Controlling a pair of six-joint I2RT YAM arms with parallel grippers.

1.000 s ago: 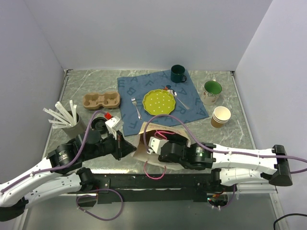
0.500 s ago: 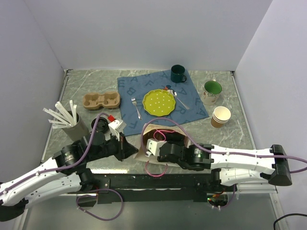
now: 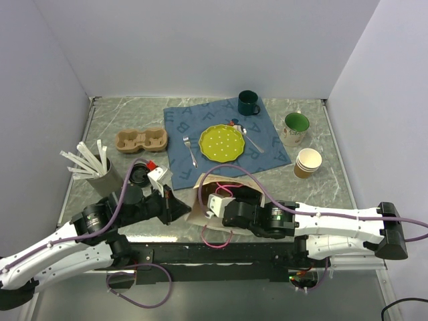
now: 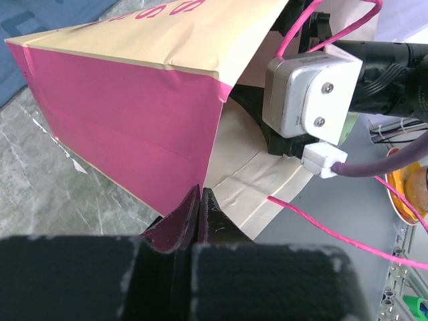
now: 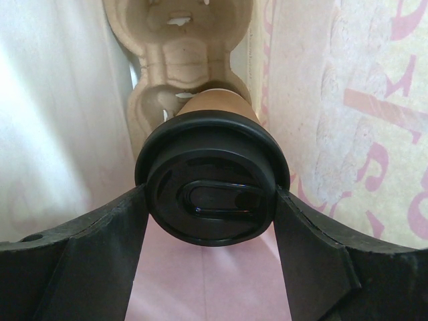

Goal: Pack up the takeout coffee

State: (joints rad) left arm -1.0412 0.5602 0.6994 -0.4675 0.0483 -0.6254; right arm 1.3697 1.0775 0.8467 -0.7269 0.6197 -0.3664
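The takeout coffee (image 5: 212, 167), a brown paper cup with a black lid, is inside a paper bag (image 3: 231, 184) standing upright at the table's near edge. My right gripper (image 5: 211, 194) is shut on it, one finger on each side of the lid. Behind the cup, a pulp cup carrier (image 5: 175, 40) lies deeper in the bag. In the top view the bag hides the cup and my right fingers. My left gripper (image 4: 200, 195) is shut on the edge of the bag's mouth (image 4: 194, 167), by its pink side; it also shows in the top view (image 3: 182, 206).
A second pulp carrier (image 3: 140, 140), a holder of white sticks (image 3: 93, 167) and a black lid (image 3: 139, 175) are at the left. On the blue cloth (image 3: 180, 124) are a green plate (image 3: 222, 142), fork and spoon. Two green mugs (image 3: 248, 102) (image 3: 295, 127) and stacked tan cups (image 3: 307, 162) stand to the right.
The bag's mouth and both grippers have shifted slightly. Both holds are the same.
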